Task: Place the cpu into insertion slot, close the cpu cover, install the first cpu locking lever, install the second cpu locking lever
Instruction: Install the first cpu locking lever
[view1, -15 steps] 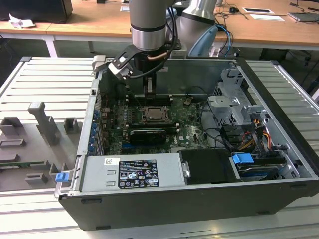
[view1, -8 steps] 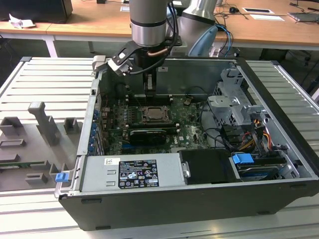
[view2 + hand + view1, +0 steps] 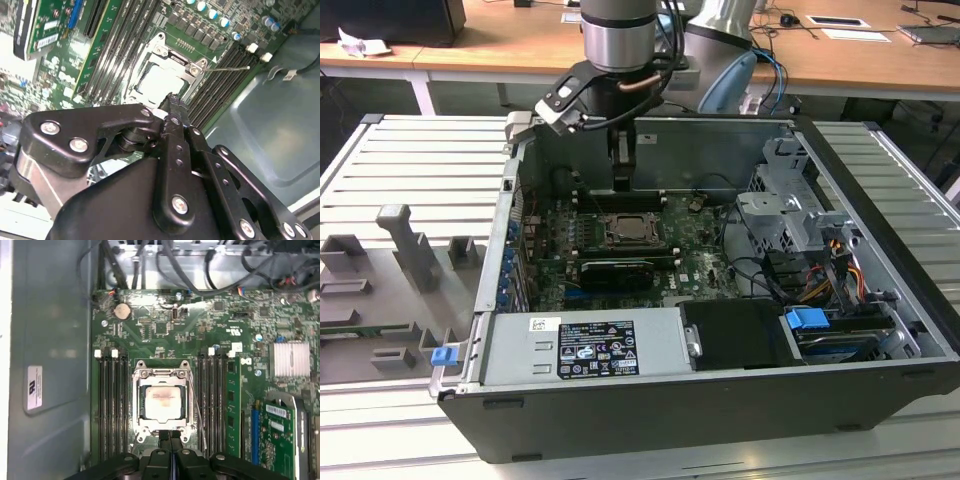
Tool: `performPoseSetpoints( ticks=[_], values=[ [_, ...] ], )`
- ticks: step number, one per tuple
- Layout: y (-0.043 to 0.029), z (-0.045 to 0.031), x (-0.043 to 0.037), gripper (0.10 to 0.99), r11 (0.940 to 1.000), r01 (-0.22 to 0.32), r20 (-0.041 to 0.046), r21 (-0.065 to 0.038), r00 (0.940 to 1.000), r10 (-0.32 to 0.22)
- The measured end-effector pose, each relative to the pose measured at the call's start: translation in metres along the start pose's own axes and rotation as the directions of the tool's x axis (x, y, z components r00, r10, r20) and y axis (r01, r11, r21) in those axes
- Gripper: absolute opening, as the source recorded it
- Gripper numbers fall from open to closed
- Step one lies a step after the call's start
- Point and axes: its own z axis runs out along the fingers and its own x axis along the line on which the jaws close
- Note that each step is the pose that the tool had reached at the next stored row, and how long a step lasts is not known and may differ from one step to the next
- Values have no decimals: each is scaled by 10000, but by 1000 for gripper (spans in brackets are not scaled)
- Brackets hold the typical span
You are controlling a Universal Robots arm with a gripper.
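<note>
here, the cpu point(image 3: 162, 402) sits flat in the insertion slot point(image 3: 186, 436), with the end effector point(image 3: 170, 435) closed and empty near the slot's edge.
the cpu is square, so it has no long axis; its pale, smooth metal top faces up, its edges parallel to the long black memory slots point(image 3: 111, 405) on both sides. the cpu cover point(image 3: 162, 375), a thin silver frame, lies flat around it, and the chip shows through its window. a thin wire locking lever point(image 3: 227, 68) angles out from one corner of the slot over the memory slots. the end effector's black fingers are pressed together, gripping nothing. the green motherboard point(image 3: 165, 330) lies inside an open black computer case point(image 3: 720, 400), beside a grey power supply box point(image 3: 585, 345), on a ribbed metal surface point(image 3: 420, 170).
</note>
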Motion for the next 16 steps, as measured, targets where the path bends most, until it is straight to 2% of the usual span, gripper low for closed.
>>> performPoseSetpoints(
  ticks=[2, 5, 9, 11, 14, 15, 16],
  values=[
    [0, 4, 0, 106, 9994, 356, 9, 3, 9994, -356],
    [0, 17, -1, 106, 9949, 1006, 15, 6, 9949, -1006],
    [-2, 29, 0, 106, 9896, 1436, 0, 7, 9896, -1436],
    [-1, 35, 0, 106, 9842, 1771, 0, 10, 9842, -1771],
    [-4, 39, 0, 106, 9807, 1956, -5, 17, 9807, -1956],
    [-13, 40, 0, 106, 9772, 2125, -10, 18, 9772, -2125],
    [-16, 40, 0, 106, 9709, 2397, -20, 18, 9709, -2397]
  ],
)
